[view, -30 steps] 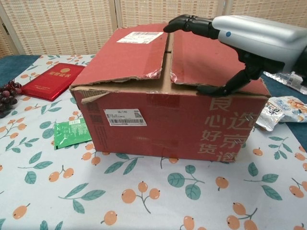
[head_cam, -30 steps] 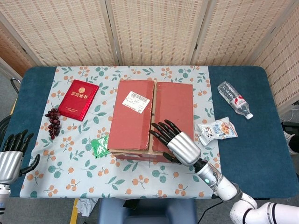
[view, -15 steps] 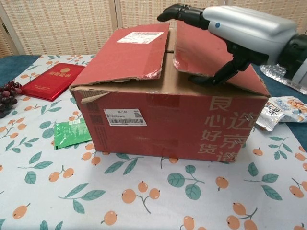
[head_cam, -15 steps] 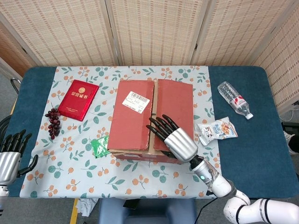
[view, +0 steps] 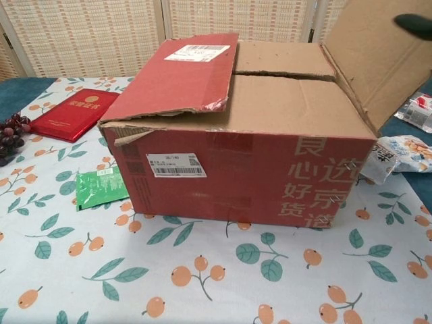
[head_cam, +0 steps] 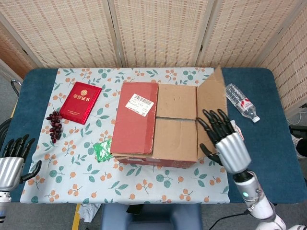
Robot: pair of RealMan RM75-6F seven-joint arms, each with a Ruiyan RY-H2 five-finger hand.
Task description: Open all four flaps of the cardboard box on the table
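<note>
The cardboard box (head_cam: pixel 158 122) stands mid-table, its front face (view: pixel 236 175) toward the chest view. Its right outer flap (head_cam: pixel 213 108) stands swung up and outward, also seen as the raised right flap (view: pixel 378 54). The left outer flap (head_cam: pixel 134 117), red with a white label, lies flat and closed. Two brown inner flaps (head_cam: pixel 176 100) (head_cam: pixel 175 139) lie closed, meeting at a seam. My right hand (head_cam: pixel 225 143) is beside the raised flap, fingers spread at its inner side, holding nothing. One dark fingertip (view: pixel 413 23) shows over the flap. My left hand (head_cam: pixel 12 160) hangs open off the table's left front corner.
A red booklet (head_cam: pixel 80 102), dark grapes (head_cam: pixel 55 125) and a green packet (head_cam: pixel 102 150) lie left of the box. A snack packet (view: pixel 398 154) and a water bottle (head_cam: pixel 241 102) lie to its right, near the raised flap. Woven screens stand behind the table.
My right hand has lifted the right outer flap from flat to upright and swung out to the box's right side. The brown inner flaps are now exposed. The left hand barely moved.
</note>
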